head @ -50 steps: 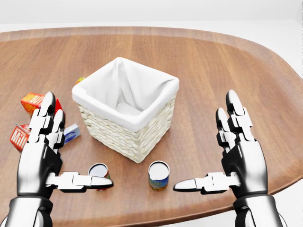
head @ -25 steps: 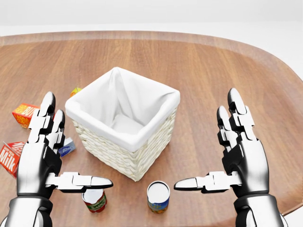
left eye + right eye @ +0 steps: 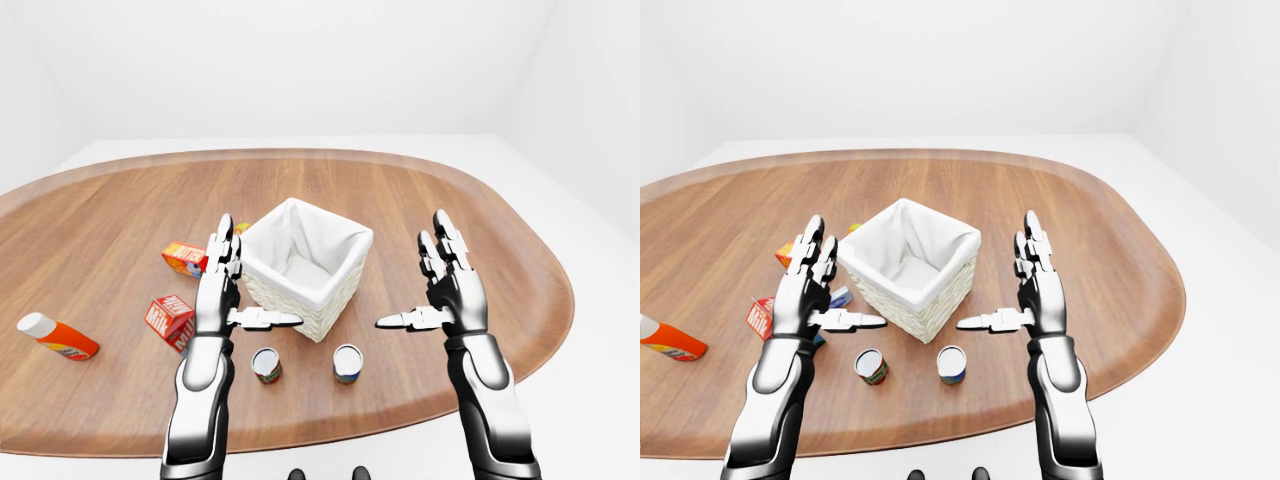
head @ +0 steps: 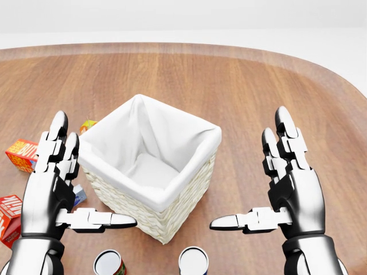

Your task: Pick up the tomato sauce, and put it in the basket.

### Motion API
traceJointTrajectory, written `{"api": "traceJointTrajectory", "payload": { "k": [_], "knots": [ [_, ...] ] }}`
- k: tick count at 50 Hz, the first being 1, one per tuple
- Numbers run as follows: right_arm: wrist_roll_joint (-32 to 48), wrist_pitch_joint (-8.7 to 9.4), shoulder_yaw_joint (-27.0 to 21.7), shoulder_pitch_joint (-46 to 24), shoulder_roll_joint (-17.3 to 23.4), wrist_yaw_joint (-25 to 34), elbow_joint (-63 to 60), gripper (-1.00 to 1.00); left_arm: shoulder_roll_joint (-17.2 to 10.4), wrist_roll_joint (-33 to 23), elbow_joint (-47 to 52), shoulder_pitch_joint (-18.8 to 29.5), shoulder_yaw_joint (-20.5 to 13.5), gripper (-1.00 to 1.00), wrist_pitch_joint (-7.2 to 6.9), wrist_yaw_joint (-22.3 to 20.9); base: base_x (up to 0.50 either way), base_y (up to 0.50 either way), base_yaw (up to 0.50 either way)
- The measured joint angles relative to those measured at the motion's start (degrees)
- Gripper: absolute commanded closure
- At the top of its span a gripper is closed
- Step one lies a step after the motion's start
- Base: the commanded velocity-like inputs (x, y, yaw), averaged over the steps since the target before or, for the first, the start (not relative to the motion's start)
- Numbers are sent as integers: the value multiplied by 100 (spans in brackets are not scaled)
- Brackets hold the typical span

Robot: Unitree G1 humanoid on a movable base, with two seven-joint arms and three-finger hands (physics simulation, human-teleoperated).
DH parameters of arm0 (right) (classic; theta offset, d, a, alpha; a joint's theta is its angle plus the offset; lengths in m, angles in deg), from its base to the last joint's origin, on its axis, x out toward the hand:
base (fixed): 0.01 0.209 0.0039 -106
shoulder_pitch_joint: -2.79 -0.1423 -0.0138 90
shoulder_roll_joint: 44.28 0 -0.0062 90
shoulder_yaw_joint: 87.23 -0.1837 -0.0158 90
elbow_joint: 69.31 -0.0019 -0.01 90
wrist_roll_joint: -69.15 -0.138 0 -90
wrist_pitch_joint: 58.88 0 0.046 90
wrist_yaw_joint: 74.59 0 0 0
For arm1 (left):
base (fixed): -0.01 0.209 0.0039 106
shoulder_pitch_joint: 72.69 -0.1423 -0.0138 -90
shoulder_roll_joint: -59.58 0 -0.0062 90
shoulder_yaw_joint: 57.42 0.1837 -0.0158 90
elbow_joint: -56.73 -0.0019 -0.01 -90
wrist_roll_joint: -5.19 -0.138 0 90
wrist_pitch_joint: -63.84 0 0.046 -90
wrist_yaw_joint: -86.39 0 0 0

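Two small cans stand on the wooden table [image 3: 480, 230] below the basket in the left-eye view. The left can [image 3: 265, 365] has a red and green label and looks like the tomato sauce; the head view cuts it off at the bottom edge [image 4: 109, 262]. The white-lined wicker basket [image 3: 300, 292] is empty and sits mid-table. My left hand [image 3: 260, 275] is open above the red can, beside the basket's left wall. My right hand [image 3: 410, 272] is open to the basket's right. Neither hand touches anything.
The second can [image 3: 347, 362] has a blue and yellow label. A red milk carton [image 3: 170, 318], an orange box [image 3: 183, 258], a small blue box [image 4: 79, 195] and an orange bottle [image 3: 55, 338] lie to the left. The table edge runs just below the cans.
The whole head view has shifted: basket, cans and boxes slid down and outward and grew larger, so the camera has moved in. Both hands stay open at the same spots in the picture.
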Motion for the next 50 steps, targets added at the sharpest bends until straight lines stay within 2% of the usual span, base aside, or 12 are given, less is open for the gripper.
{"api": "traceJointTrajectory", "payload": {
  "k": [24,38,50],
  "knots": [
    [22,0,4,0,2,-16,47,-100,-48,-200,206,13,-29,-100,0,-22,0,0,0],
    [31,0,4,1,3,-22,36,-100,-83,-531,426,16,-46,-100,0,-82,0,0,0],
    [38,0,5,2,2,-25,20,-100,-126,-1056,511,-10,-37,-100,0,-121,0,0,0]
  ]
}}
